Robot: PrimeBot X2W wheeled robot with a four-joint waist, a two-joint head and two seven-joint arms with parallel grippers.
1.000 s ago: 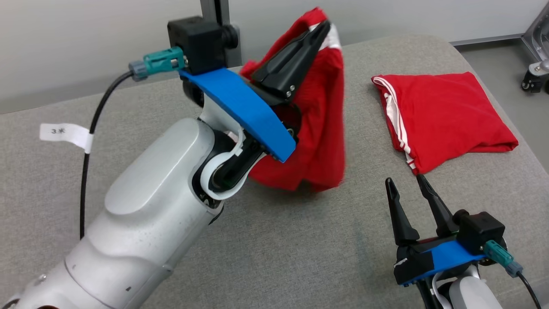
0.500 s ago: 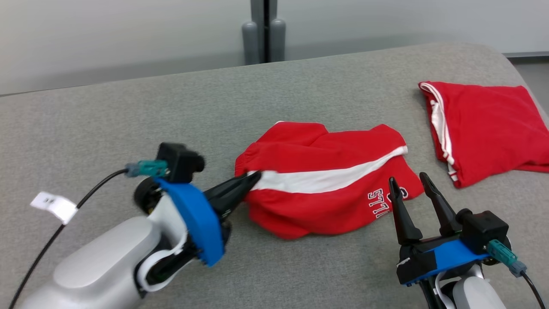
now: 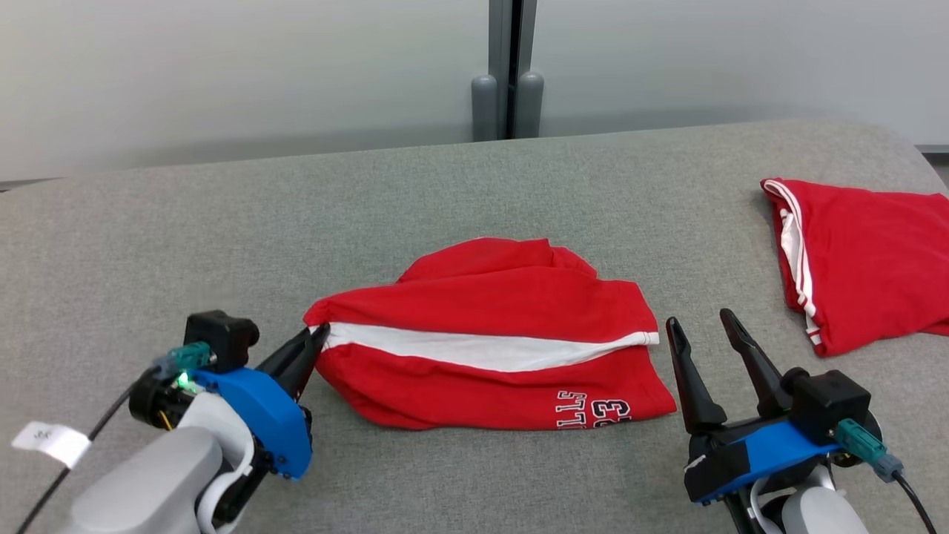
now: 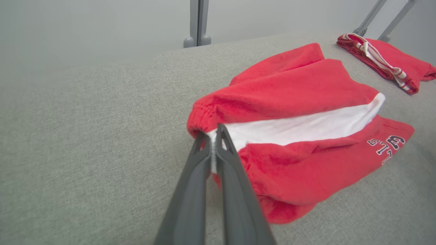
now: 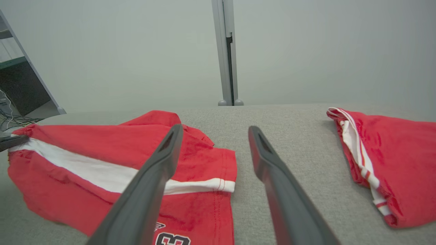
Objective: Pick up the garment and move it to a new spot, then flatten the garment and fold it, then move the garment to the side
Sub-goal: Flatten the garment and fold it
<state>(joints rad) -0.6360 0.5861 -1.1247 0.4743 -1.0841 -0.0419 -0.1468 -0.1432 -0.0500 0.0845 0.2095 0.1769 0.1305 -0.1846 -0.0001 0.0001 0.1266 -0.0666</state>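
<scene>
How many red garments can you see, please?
2: red shorts in the middle, pinched at one end by the left gripper, and a folded red garment at the right.

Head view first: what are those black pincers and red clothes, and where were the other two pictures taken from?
A two-armed robot. The head view looks down from its head camera at a grey padded surface. The other two pictures come from wrist cameras, each looking along its own arm's pincers. The left gripper is shut on the edge of the red shorts, at the end of their white stripe; the shorts lie on the surface. The right gripper is open and holds nothing, near the shorts' hem. A second red garment, folded, lies farther right.
</scene>
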